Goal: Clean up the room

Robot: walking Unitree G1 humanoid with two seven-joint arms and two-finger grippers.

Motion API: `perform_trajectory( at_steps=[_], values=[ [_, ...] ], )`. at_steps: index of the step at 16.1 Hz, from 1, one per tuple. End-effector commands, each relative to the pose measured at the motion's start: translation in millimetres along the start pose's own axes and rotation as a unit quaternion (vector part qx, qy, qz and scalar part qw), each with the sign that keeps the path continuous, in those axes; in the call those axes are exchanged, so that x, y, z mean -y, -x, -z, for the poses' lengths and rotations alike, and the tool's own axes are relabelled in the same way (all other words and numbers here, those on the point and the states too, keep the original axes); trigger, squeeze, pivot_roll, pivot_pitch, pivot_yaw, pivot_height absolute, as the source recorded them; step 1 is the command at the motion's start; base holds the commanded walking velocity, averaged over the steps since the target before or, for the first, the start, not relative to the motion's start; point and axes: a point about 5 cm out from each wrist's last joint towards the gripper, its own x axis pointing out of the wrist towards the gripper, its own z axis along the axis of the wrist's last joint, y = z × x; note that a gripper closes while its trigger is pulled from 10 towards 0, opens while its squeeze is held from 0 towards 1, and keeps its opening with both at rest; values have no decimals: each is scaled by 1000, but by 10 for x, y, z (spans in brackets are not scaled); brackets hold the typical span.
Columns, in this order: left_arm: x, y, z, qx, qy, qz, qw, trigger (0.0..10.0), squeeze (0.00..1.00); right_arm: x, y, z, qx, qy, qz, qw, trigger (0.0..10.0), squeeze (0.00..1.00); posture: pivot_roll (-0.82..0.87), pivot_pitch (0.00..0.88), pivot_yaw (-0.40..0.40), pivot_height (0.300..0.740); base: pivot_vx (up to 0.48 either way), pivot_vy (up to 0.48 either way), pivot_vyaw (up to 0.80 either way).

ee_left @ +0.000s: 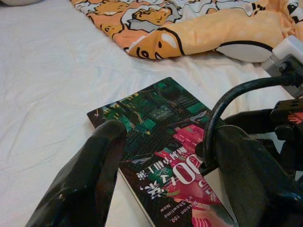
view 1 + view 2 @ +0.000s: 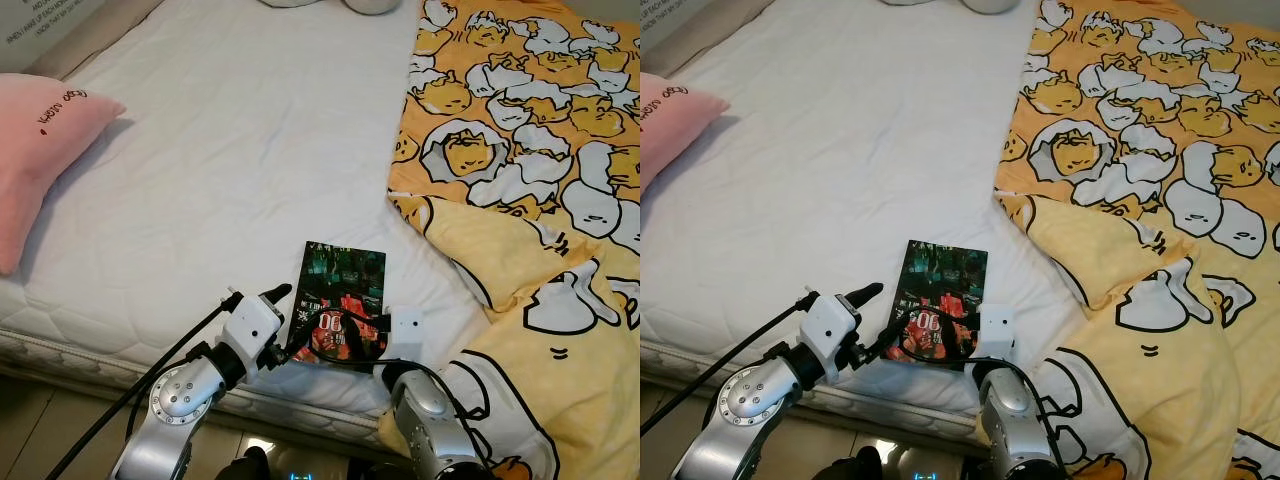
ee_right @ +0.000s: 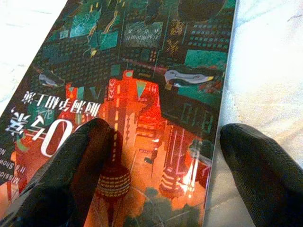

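Book [image 2: 340, 300] lies flat on bed [image 2: 230, 180], looks thin, stiff, glossy; both open grippers, left [image 2: 283, 322] and right [image 3: 165, 156], should pinch its near edge.

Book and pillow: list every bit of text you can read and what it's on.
"100": book cover, large white numerals.
"Mission 100: It's Showtime Now": book cover, small print, partly blurred.
Large white East Asian characters on the cover: not legible enough to quote.
Dark writing on the pink pillow: too small to read.
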Motion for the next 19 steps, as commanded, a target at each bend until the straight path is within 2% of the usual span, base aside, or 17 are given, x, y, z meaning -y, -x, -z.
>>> perform_trajectory(
  at_steps=[1,5,11,12,13,15,19],
  values=[
    [-4,0,17,-7,3,-4,1000,10000,0,-321,124,363,-56,-46,-30,997,10000,0,211,269,-48,740,0,0,0],
    [-13,3,19,-8,3,-8,1000,10000,0,-376,140,411,-67,-40,-54,995,10000,0,212,270,-48,740,0,0,0],
    [-24,11,27,-11,1,-9,1000,10000,0,-439,99,410,-77,-102,-71,989,10000,0,214,271,-45,740,0,0,0],
    [-25,11,28,-11,1,-9,1000,10000,0,-446,85,397,-76,-109,-72,989,7961,0,215,271,-44,740,0,0,0],
    [-24,5,31,-11,1,-9,1000,10000,0,-441,62,395,-83,-130,-70,986,0,0,215,272,-44,740,0,0,0],
    [-20,3,35,-13,1,-8,1000,10000,0,-423,53,413,-93,-153,-64,982,0,0,214,276,-42,740,0,0,0],
    [-15,5,44,-15,1,-7,1000,10000,0,-409,46,417,-97,-162,-68,980,0,0,213,281,-42,740,0,0,0]
  ],
)
